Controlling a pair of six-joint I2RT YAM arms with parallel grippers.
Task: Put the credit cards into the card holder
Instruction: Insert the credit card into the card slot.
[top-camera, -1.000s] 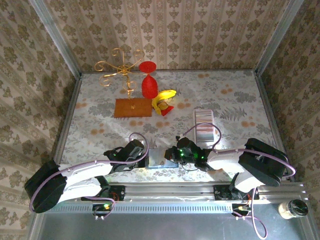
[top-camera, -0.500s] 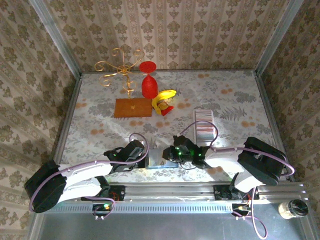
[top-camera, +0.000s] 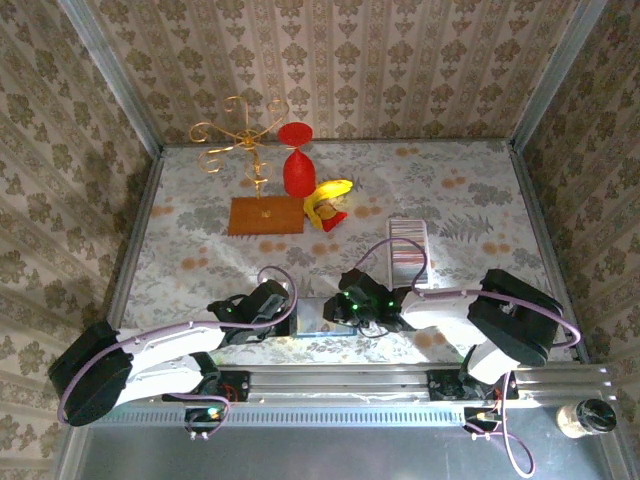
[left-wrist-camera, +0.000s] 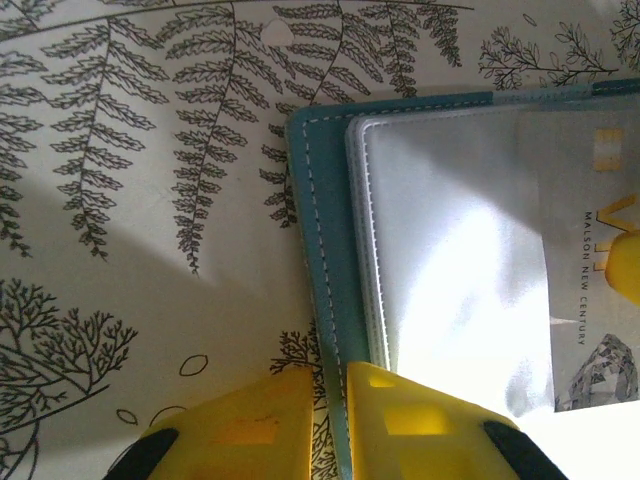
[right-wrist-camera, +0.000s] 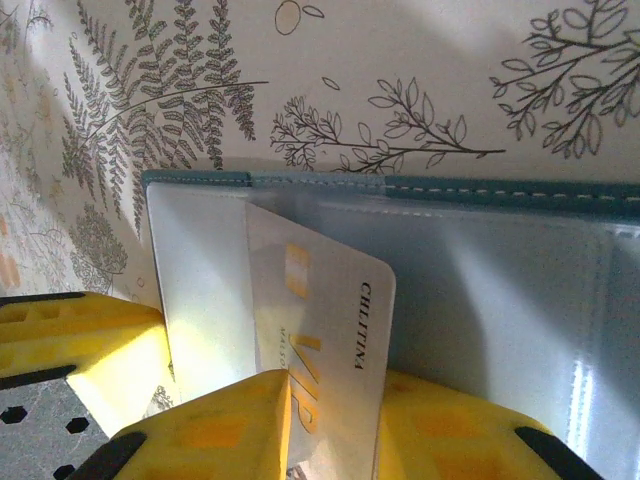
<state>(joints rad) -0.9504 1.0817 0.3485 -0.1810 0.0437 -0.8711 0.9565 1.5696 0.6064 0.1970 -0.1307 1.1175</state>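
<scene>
The card holder (right-wrist-camera: 470, 195) is a teal-edged wallet with clear sleeves, lying flat near the table's front edge (top-camera: 312, 316). My left gripper (left-wrist-camera: 330, 378) is slightly open around its stitched teal edge (left-wrist-camera: 322, 260). A pale silver credit card (right-wrist-camera: 330, 300) with gold VIP lettering sits slanted, partly inside a clear sleeve, and shows through the plastic (left-wrist-camera: 590, 300). My right gripper (right-wrist-camera: 335, 390) straddles the card's outer end, and the jaws stand apart, wider than the card is thick. Both grippers meet at the holder, the left (top-camera: 292, 318) and the right (top-camera: 338, 308).
A long silvery ribbed tray (top-camera: 408, 248) lies behind the right arm. At the back stand a gold wire stand on a brown board (top-camera: 265, 214), a red goblet (top-camera: 297, 165) and a banana (top-camera: 328, 196). Patterned walls close in three sides.
My right gripper has come down a little toward the holder and its jaws have parted around the card. The left gripper and the holder have stayed put.
</scene>
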